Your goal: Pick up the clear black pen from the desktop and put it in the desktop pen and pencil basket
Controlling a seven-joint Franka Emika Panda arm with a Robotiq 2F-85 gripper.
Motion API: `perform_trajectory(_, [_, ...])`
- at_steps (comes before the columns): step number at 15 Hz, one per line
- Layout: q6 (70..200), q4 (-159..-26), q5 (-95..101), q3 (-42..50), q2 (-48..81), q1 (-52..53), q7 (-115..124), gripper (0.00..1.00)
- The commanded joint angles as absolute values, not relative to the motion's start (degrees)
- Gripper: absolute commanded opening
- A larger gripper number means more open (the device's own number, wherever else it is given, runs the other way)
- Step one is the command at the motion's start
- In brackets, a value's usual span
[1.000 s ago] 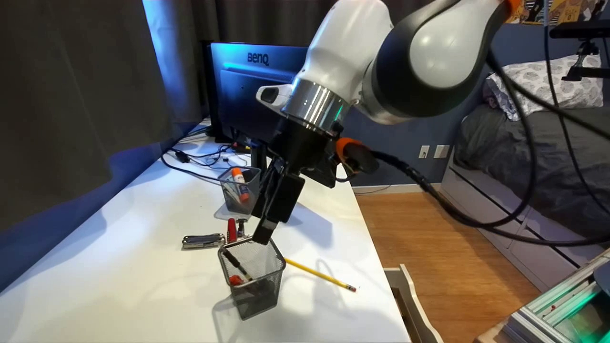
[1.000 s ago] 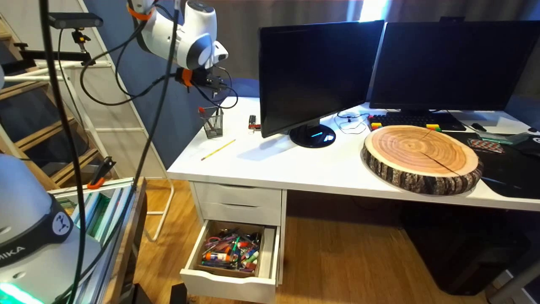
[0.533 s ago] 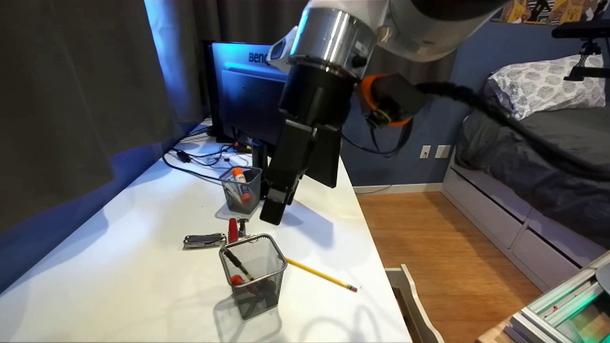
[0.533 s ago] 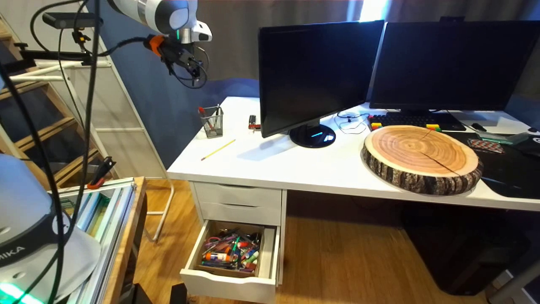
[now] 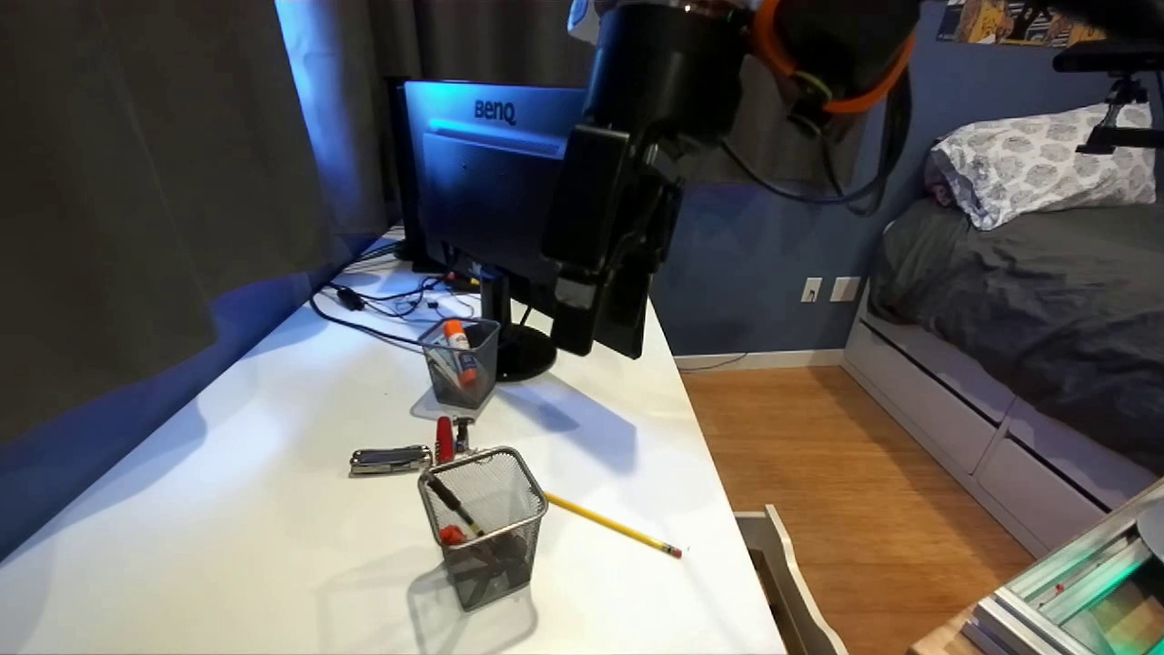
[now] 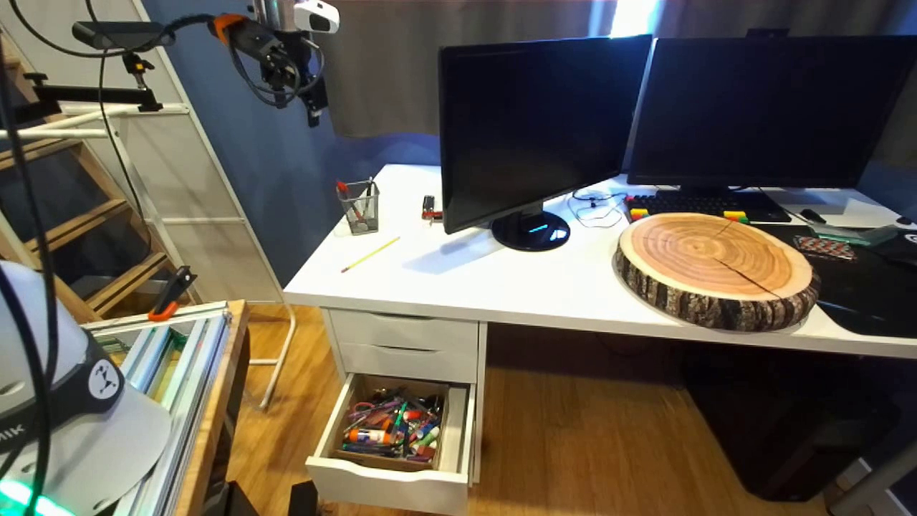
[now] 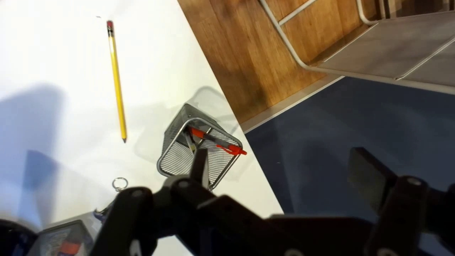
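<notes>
The black wire-mesh basket (image 5: 491,569) stands upright on the white desk in both exterior views, near the desk's edge (image 6: 363,208). The clear black pen (image 5: 455,503) leans inside it; its dark end rests near the rim. The pen also shows in the wrist view (image 7: 188,140), partly hidden behind a finger. A red pen (image 7: 213,139) leans in the same basket. My gripper (image 7: 279,153) is open and empty, its fingers wide apart. In an exterior view, the gripper (image 5: 598,341) hangs well above the desk, higher than the basket and apart from it.
A yellow pencil (image 5: 614,525) lies beside the basket. A multitool (image 5: 389,460) and a red pocketknife (image 5: 443,440) lie behind it. A second mesh cup (image 5: 462,373) with a glue stick stands near the monitor (image 6: 544,136). A drawer (image 6: 390,480) is pulled out below the desk.
My gripper has risen and moved away from the basket. The basket, the pen in it and the pencil have stayed in place.
</notes>
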State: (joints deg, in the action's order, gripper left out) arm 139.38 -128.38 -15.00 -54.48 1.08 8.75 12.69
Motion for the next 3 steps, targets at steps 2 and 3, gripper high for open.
perform_trajectory(2, [138.27, -129.44, -14.61, -49.03, -2.64, 14.64, 16.32, 1.0])
perform_trajectory(3, [138.17, -129.99, -14.55, -48.78, -4.05, 15.1, 17.25, 1.0])
